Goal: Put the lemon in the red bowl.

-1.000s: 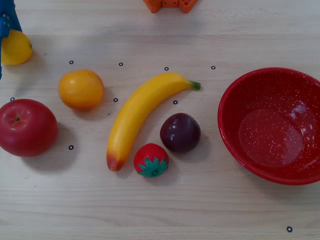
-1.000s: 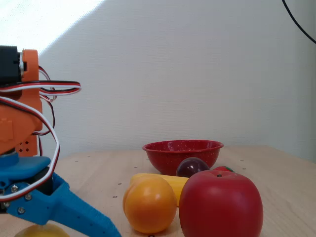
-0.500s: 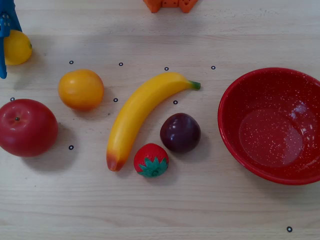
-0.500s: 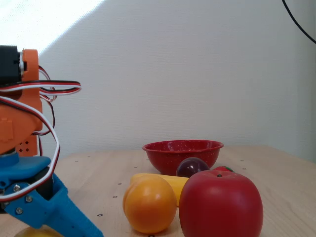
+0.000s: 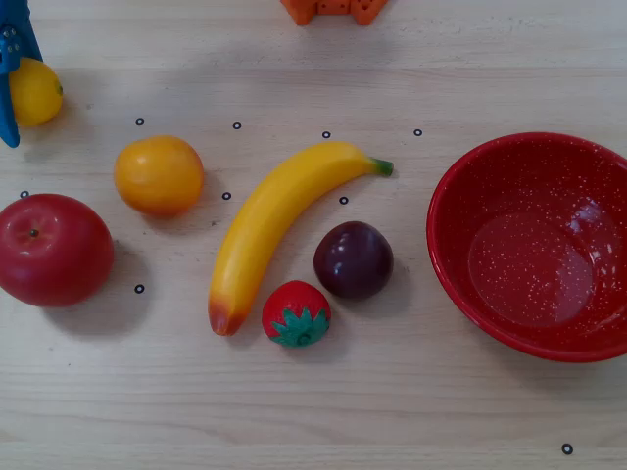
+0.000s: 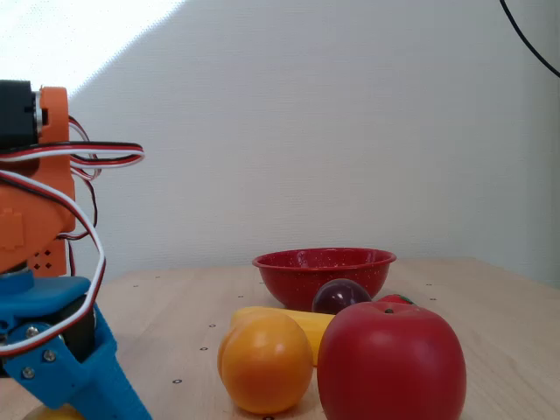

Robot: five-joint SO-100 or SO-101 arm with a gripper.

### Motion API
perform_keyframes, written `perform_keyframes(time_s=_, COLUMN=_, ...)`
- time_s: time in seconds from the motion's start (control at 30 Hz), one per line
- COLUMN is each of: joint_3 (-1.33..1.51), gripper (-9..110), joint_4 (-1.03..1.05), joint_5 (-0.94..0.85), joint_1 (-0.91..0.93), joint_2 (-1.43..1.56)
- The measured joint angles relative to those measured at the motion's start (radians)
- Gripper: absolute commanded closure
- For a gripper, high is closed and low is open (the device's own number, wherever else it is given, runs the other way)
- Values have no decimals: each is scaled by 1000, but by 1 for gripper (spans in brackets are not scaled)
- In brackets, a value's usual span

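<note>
The lemon (image 5: 35, 91) lies at the far left top of the overhead view, touching a blue finger of my gripper (image 5: 11, 116), which enters at the left edge. Only one finger shows there, so I cannot tell whether the jaws are closed on the lemon. In the fixed view the blue gripper (image 6: 83, 385) is low at the left, with a sliver of the lemon (image 6: 51, 414) under it. The red bowl (image 5: 470, 294) stands empty at the right of the overhead view, far from the gripper. It also shows in the fixed view (image 6: 297, 276).
Between lemon and bowl in the overhead view lie an orange fruit (image 5: 159, 175), a red apple (image 5: 54, 250), a banana (image 5: 274, 220), a dark plum (image 5: 354, 259) and a strawberry (image 5: 296, 313). The arm's orange base (image 5: 333, 10) is at the top edge.
</note>
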Motion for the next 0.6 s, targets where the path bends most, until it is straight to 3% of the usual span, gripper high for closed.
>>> perform_keyframes(time_s=0.4, joint_3=-35, gripper=78, joint_4=0, joint_5=-2, joint_1=0, joint_2=0)
perform_keyframes(time_s=0.6, joint_3=-35, gripper=96, joint_4=0, joint_5=-2, joint_1=0, joint_2=0)
